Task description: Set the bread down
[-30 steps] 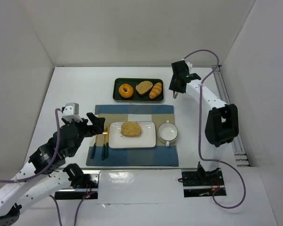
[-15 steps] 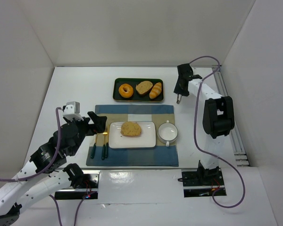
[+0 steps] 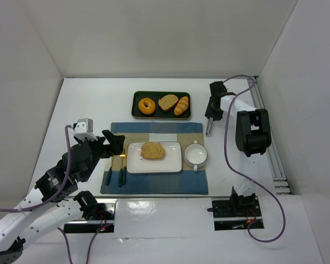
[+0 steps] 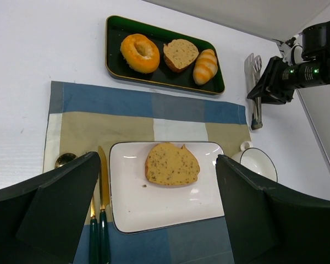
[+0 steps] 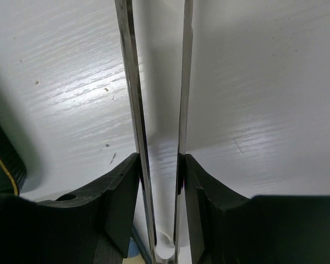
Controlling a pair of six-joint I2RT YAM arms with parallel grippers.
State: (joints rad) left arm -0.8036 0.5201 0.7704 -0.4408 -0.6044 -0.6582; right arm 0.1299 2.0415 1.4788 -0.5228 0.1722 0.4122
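The bread (image 3: 153, 150), a tan speckled slice, lies flat on the white plate (image 3: 171, 164); it also shows in the left wrist view (image 4: 171, 164). A second, darker slice (image 3: 168, 102) lies in the dark green tray (image 3: 138, 115) between a doughnut (image 3: 147, 104) and a croissant (image 3: 181, 105). My left gripper (image 3: 113, 144) is open and empty over the cutlery, left of the plate. My right gripper (image 3: 213, 111) is shut on metal tongs (image 3: 209, 127), (image 5: 133, 110), held low over the table right of the tray; the tongs hold nothing.
A blue and tan placemat (image 3: 154, 186) bears the plate, a white cup (image 3: 196, 154) and gold cutlery with dark green handles (image 3: 121, 175). White walls stand at the back and sides. A rail (image 3: 264, 118) runs along the right edge.
My right arm has swung the tongs away from the tray, to the right and toward the near side, and lower. The left arm and the bread have not moved.
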